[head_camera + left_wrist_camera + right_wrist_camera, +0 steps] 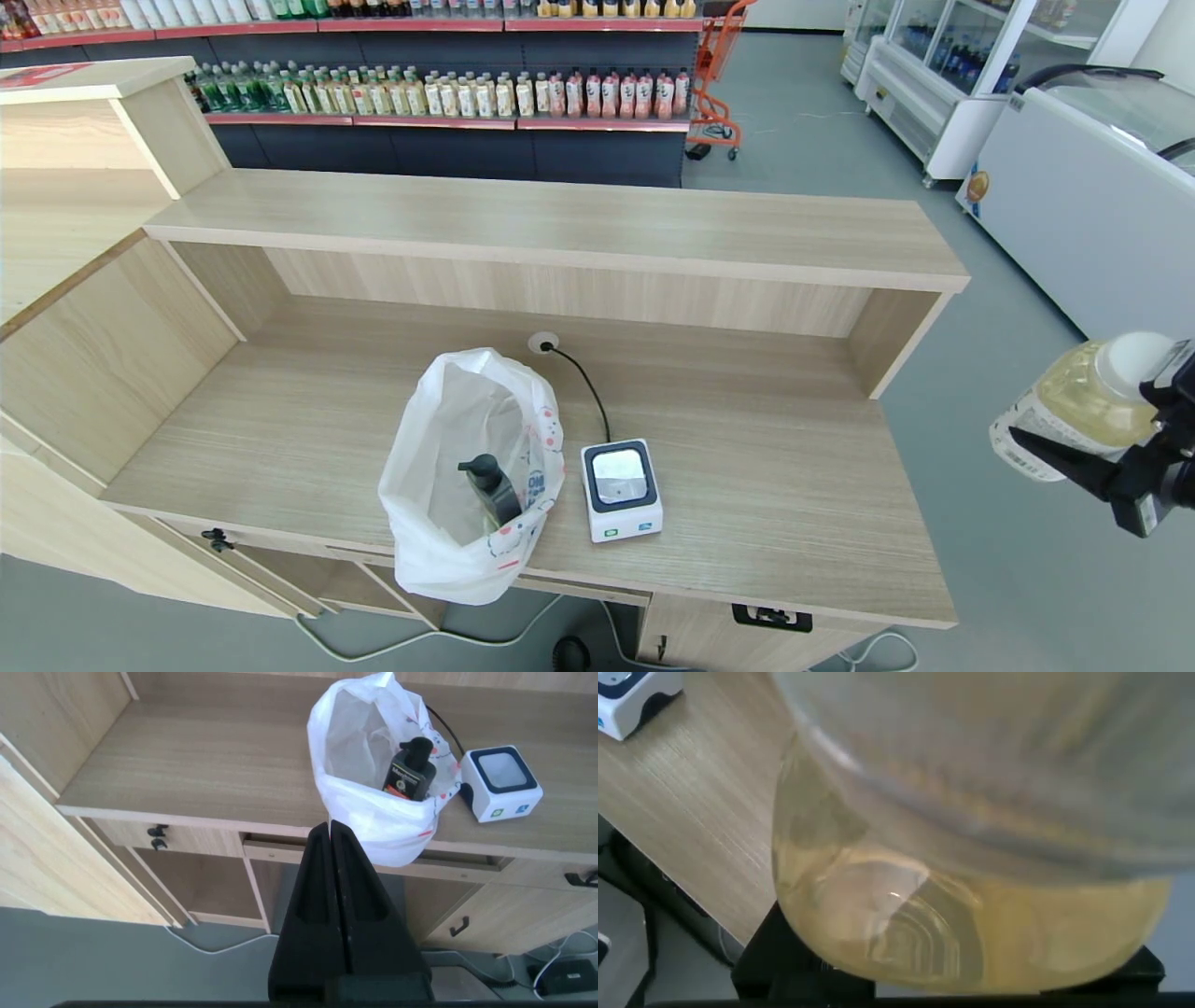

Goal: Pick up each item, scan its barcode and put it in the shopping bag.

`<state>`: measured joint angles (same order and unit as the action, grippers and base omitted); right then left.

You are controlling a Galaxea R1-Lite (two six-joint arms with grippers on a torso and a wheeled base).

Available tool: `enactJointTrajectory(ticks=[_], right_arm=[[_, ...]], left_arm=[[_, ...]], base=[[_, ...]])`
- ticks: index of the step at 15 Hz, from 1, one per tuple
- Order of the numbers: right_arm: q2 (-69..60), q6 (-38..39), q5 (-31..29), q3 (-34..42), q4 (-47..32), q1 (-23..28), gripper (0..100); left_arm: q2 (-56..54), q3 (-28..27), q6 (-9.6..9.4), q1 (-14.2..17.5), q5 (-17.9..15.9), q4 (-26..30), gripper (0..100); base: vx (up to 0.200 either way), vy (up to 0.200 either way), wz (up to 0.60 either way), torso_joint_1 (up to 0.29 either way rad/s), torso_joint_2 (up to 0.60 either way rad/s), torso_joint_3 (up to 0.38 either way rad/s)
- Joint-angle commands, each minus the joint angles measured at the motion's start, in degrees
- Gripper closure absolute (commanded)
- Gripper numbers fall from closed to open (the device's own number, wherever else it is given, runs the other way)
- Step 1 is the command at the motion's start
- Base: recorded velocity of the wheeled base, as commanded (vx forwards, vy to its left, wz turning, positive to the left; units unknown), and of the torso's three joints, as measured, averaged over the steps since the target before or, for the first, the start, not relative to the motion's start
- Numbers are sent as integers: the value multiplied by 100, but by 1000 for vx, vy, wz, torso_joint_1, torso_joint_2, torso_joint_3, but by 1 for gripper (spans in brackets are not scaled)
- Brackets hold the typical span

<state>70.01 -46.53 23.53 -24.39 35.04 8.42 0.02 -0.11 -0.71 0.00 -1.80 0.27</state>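
My right gripper (1050, 446) pinches a clear plastic bottle of pale yellow liquid (1074, 397), white-capped, tilted between my fingers, off the right end of the light wooden counter (747, 467).

I saw the white plastic shopping bag (420, 457) standing open on the counter (775, 467) with a black pump bottle (492, 490) upright inside it. The white barcode scanner (621, 490) sat just beside the bag, its dark-framed window facing up. A clear bottle of yellow liquid (1074, 401), white-capped, was tilted in the air past the counter's right end.
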Motion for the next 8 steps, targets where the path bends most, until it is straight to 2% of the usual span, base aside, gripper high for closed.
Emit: enactJointTrajectory(ticks=[1,6,8], right_arm=[[118,-5,3,14,3,-25,100],[92,-409,11,224,12,-60,100],[92,-594,20,242,109,-333,100]], left_arm=[[6,-7,0,0,-4,0,100],[6,2,0,0,-4,0,100],[-2,2,-8,0,-4,0,100]], base=[[0,0,0,0,0,0],[0,0,0,0,0,0],[0,0,0,0,0,0]])
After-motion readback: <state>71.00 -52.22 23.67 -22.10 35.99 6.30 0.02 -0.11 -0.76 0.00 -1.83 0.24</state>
